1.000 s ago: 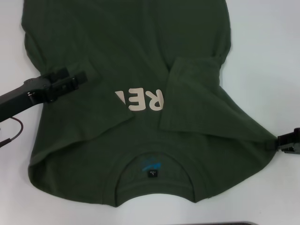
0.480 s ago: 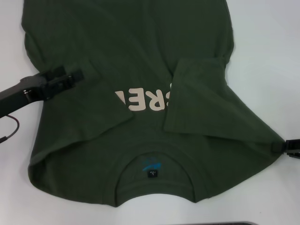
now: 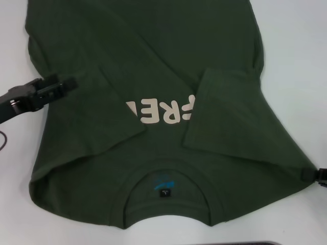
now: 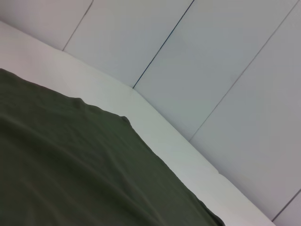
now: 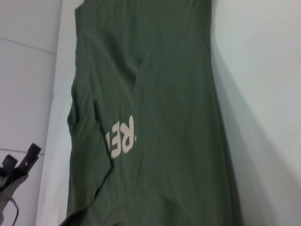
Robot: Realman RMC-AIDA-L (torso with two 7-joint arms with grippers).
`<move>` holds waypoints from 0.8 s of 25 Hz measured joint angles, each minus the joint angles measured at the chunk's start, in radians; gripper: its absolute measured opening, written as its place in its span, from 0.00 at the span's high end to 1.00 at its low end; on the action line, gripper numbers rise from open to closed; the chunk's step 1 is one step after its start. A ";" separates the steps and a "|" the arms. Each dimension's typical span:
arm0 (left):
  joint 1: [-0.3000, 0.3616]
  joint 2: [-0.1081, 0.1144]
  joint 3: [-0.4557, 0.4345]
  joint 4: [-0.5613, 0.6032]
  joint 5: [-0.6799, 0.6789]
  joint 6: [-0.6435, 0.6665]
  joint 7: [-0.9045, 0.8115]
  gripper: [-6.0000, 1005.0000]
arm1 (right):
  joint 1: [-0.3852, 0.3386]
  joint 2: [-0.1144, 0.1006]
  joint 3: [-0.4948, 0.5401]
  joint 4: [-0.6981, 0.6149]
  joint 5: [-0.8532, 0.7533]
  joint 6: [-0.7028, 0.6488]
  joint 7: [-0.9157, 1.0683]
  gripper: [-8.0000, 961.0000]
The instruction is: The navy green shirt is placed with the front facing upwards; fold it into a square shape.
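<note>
Hovering at shirt's left edge, left gripper (image 3: 64,84) looks open, holding nothing. Shirt (image 3: 153,56) flat on table (image 3: 291,51), both sleeves folded inward. Right gripper (image 3: 317,176) at right edge: grip unclear. You risk dragging right sleeve open.

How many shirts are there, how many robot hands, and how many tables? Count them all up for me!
Shirts: 1, the green shirt
Robot hands: 2, the left gripper over the shirt's left edge and the right gripper at its right edge
Tables: 1, the white table
Total: 4
</note>
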 joint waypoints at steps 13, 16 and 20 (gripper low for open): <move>0.049 0.089 0.022 0.005 0.074 0.123 -0.152 0.12 | 0.066 -0.030 0.018 0.003 0.001 0.004 -0.008 0.95; 0.051 0.102 0.018 0.018 0.132 0.135 -0.209 0.12 | 0.080 -0.033 0.014 0.004 -0.004 0.007 -0.008 0.95; 0.051 0.130 0.014 0.036 0.198 0.180 -0.299 0.12 | 0.083 -0.039 0.017 0.001 -0.003 0.010 -0.008 0.95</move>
